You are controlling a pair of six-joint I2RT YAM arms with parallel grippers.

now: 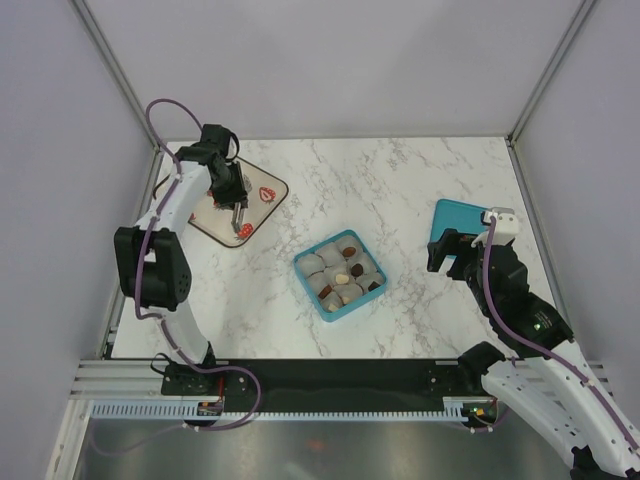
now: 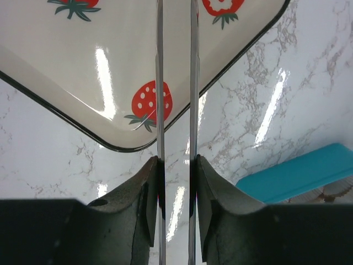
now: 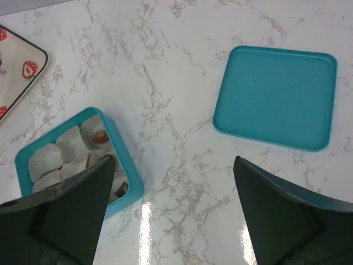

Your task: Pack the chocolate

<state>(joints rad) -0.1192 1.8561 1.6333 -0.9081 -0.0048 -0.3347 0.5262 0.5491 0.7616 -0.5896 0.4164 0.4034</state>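
A teal box (image 1: 305, 263) in the middle of the table holds grey-white paper cups. Several cups hold chocolate: a cream piece (image 1: 343, 278) and dark brown pieces (image 1: 351, 251). In the right wrist view the box (image 3: 128, 165) shows a light brown piece (image 3: 99, 136). My left gripper (image 1: 236, 205) (image 2: 176, 163) is shut on thin metal tweezers (image 2: 160, 83) over the near corner of the strawberry tray (image 1: 265, 205) (image 2: 66, 66). The tweezer tips are out of view, and no chocolate shows between the blades. My right gripper (image 1: 445, 252) (image 3: 174, 160) is open and empty, above bare table between box and lid.
The teal lid (image 1: 460, 215) (image 3: 276, 94) lies flat at the right, partly under my right wrist. The teal box's edge also shows in the left wrist view (image 2: 298, 176). Grey walls close the table on the left, back and right.
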